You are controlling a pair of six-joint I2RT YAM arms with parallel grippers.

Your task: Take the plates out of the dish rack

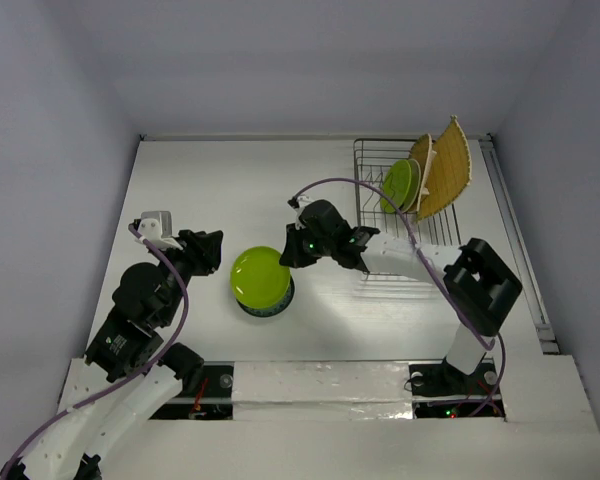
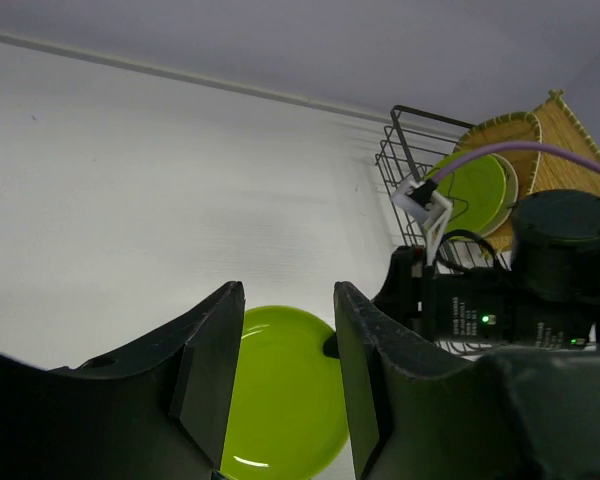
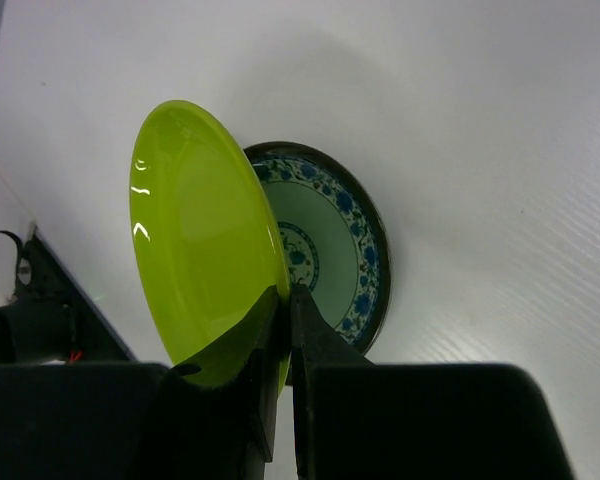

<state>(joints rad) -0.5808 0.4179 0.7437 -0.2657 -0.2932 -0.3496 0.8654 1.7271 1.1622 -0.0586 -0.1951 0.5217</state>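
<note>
White worktop (image 1: 180, 180), near its middle: right gripper (image 1: 286, 252) clenches the green plate (image 1: 260, 277), tilted over the teal plate (image 3: 330, 250); better lay it flat, centred, then let go.

The dish rack (image 1: 405, 215) stands far right on the tabletop (image 1: 200, 190), with plates (image 1: 425, 180) upright in its far end. Left of it the right pincer (image 3: 283, 305) grips the held plate (image 1: 259, 277), tilted over the lower plate (image 3: 330, 250) lying flat. The left pincer (image 2: 290, 295) is further left.
</note>
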